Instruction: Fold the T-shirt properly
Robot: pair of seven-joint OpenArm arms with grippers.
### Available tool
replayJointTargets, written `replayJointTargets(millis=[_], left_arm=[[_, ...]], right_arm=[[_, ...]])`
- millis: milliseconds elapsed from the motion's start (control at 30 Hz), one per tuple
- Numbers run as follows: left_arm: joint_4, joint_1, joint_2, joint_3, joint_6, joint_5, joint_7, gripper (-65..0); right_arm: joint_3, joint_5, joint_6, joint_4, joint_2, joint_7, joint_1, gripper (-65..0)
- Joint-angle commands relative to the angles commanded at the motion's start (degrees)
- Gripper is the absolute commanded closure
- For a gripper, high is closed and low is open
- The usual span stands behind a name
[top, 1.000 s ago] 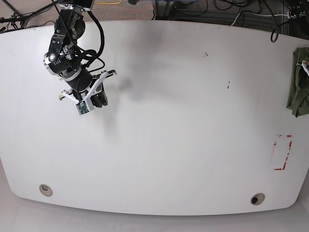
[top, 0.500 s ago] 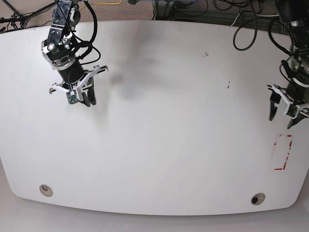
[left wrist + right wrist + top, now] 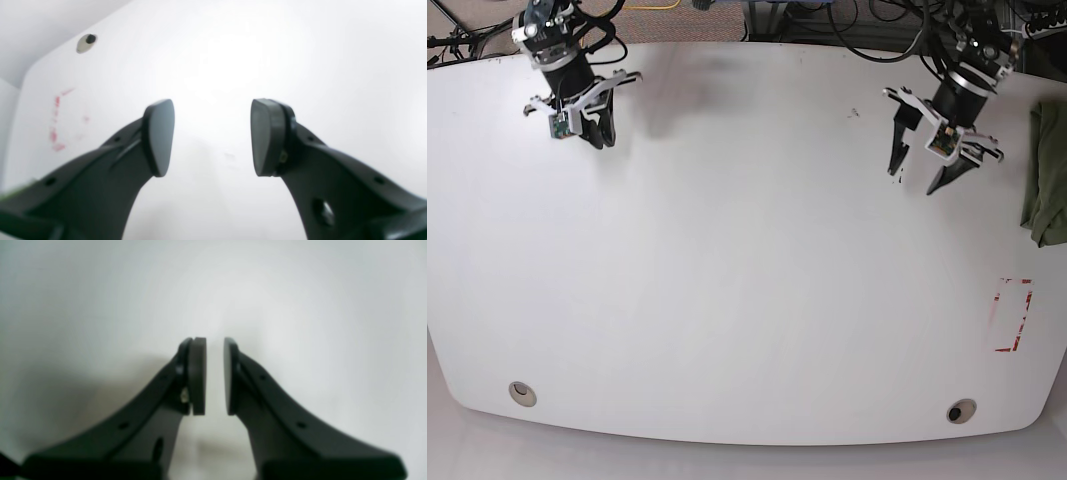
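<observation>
Waiting at the counter's right edge, the T-shirt lies bunched and partly out of frame.

Neither tool holds anything. The left tool hangs over bare counter just short of the shirt, its pads set wide apart with nothing between them. The right tool hovers near the far left corner, well apart from the shirt, its pads nearly together with only a narrow gap and nothing pinched. My worry: the cloth sits crumpled at the rim, so a grab there could catch several layers at once or drag it off the edge; one arm alone would struggle to spread it flat.
</observation>
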State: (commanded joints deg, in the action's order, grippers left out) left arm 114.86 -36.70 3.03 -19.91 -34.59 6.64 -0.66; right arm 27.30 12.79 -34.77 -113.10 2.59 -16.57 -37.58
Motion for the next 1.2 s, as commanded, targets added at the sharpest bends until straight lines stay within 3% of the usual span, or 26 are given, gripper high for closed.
replayJointTargets(millis=[67, 300, 533, 633, 767, 967, 1200], left_arm=[[0.1, -2.8, -1.5, 0.0, 0.0, 0.0, 0.4, -32.5], [-0.4, -16.1, -5.2, 0.4, 0.0, -0.4, 7.8, -32.5], [-1.5, -25.9, -8.0, 1.4, 0.0, -0.4, 8.2, -32.5], [-3.5, -28.7, -8.2, 1.4, 0.0, -0.9, 8.2, -32.4], [-8.8, -30.5, -7.7, 1.4, 0.0, -4.9, 8.2, -32.4], [-21.6, -28.6, -4.2, 2.3, 0.0, -11.4, 8.2, -32.4], [-38.1, -20.0, -1.1, 4.0, 0.0, -12.4, 8.2, -32.4]], right_arm=[[0.0, 1.0, 0.0, 0.0, -0.1, 0.8, -2.5, -8.7], [-0.4, 4.0, 0.0, 0.1, -0.3, 4.3, -12.0, -8.7], [-0.4, 8.3, -0.09, 0.2, 0.0, 6.2, -20.5, -8.7], [-0.4, 8.4, -2.29, 0.4, -0.2, 7.5, -23.3, -8.7], [-0.4, 8.3, -5.23, 0.7, -0.4, 7.6, -26.3, -8.7], [-0.2, 7.5, -5.23, 6.9, -3.1, 7.8, -26.8, -8.7], [-0.5, 1.5, -5.23, 20.9, -3.3, 7.9, -21.3, -8.7]])
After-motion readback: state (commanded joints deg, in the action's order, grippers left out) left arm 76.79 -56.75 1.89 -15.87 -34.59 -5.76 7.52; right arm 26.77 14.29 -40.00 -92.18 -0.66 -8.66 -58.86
